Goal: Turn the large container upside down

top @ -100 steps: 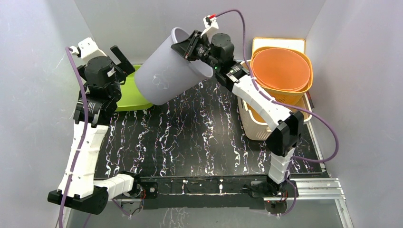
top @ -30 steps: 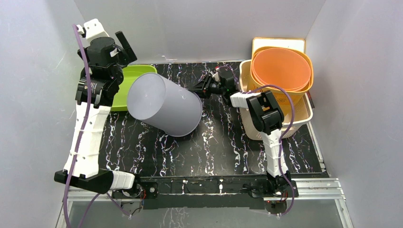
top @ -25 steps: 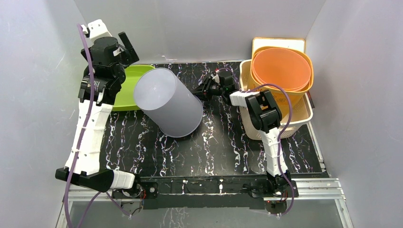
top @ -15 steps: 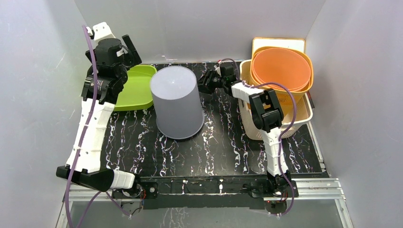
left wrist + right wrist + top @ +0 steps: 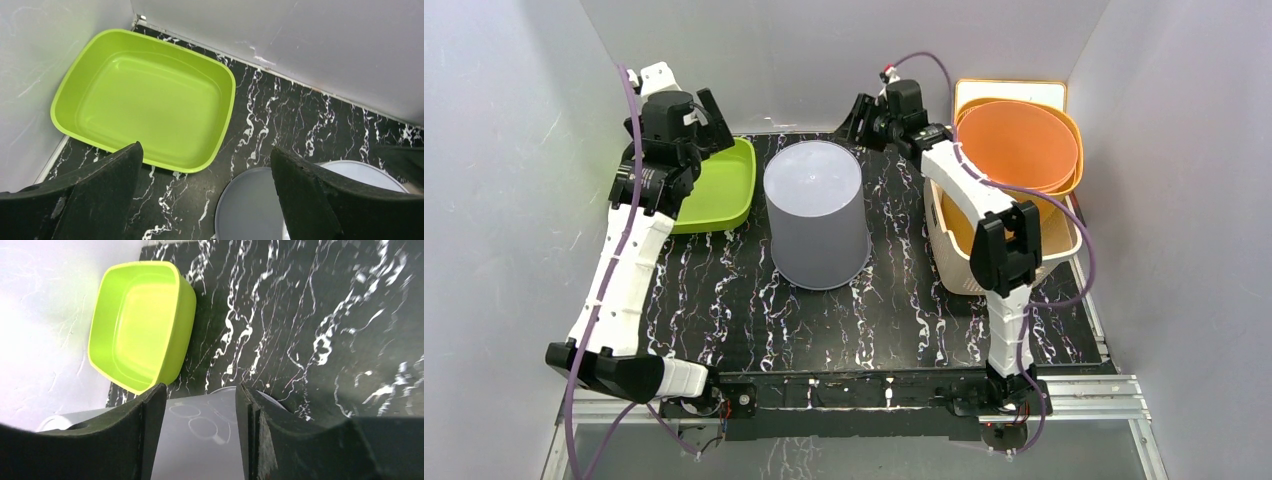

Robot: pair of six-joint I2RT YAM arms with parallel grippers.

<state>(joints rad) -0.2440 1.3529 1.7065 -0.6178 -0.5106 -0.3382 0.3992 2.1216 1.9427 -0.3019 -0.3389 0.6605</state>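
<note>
Your left gripper (image 5: 707, 112) hangs above the green tray (image 5: 724, 190) with its fingers spread wide and nothing between them, as it was a second ago. The large container (image 5: 816, 215) is what has changed: a second ago it leaned on its side, and now it stands in the middle of the table, mouth down, closed base up. Your right gripper (image 5: 862, 118) has let go and pulled back toward the far wall, fingers parted and clear of the container, beside the basket (image 5: 954, 262) of orange bowls (image 5: 1016, 145). The flip looks done; only retreating remains.
</note>
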